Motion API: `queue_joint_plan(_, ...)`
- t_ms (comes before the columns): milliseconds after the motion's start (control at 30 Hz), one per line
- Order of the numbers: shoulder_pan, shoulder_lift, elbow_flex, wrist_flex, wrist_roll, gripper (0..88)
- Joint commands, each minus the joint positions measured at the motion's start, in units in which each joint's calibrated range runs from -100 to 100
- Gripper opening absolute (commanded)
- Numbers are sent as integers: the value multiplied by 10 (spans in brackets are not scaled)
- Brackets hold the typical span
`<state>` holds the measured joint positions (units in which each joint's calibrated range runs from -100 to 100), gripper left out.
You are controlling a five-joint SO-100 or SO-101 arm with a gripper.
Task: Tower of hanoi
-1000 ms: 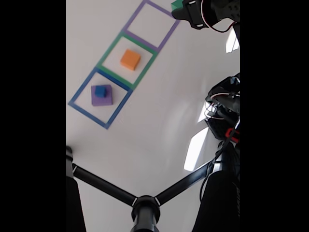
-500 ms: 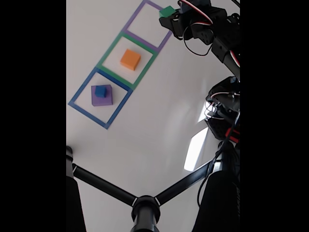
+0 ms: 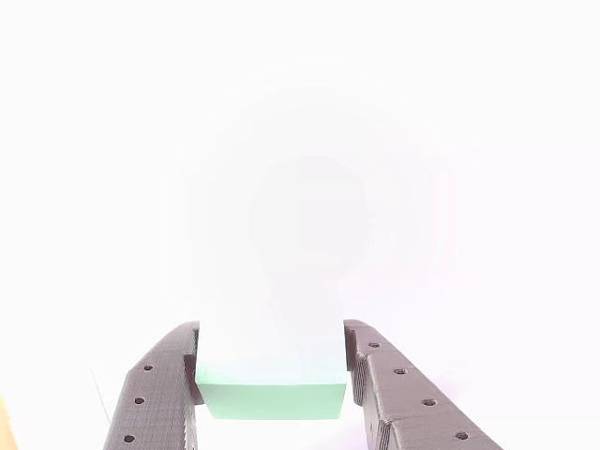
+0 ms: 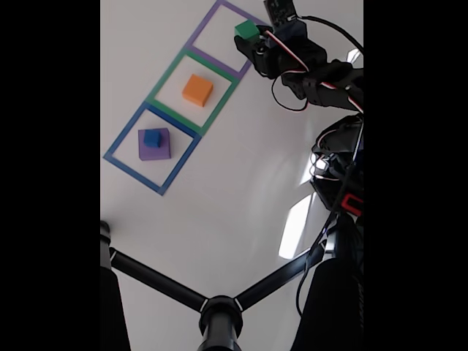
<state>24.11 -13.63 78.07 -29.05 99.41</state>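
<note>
Holding a green block (image 4: 246, 30) tight between its two fingers, the gripper (image 3: 272, 375) is hanging over the right side of the purple square (image 4: 196, 35) at the top of the fixed view, and it is probably best to bring the block down slow and flat, then let go only when it is sitting inside the tape. An orange block (image 4: 197, 89) is sitting in the green square (image 4: 162, 82) just below, and a small blue block (image 4: 152, 137) is sitting on a purple block (image 4: 155, 148) in the blue square (image 4: 122, 139) at the lower left, both well apart. Nothing is lying inside the purple square, so the way down is looking free.

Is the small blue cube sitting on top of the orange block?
No, in the fixed view the blue cube sits on the purple block; the orange block carries nothing.
</note>
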Motion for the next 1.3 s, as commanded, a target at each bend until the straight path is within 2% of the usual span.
queue_joint_plan(0,-10,88,-14,-127,6,78)
queue_joint_plan(267,-21,214,-63,-215,6,77)
queue_joint_plan(767,-23,318,-142,-249,6,80)
queue_joint_plan(1100,-23,329,-143,-250,6,115)
queue_joint_plan(1267,-19,335,-148,-250,6,192)
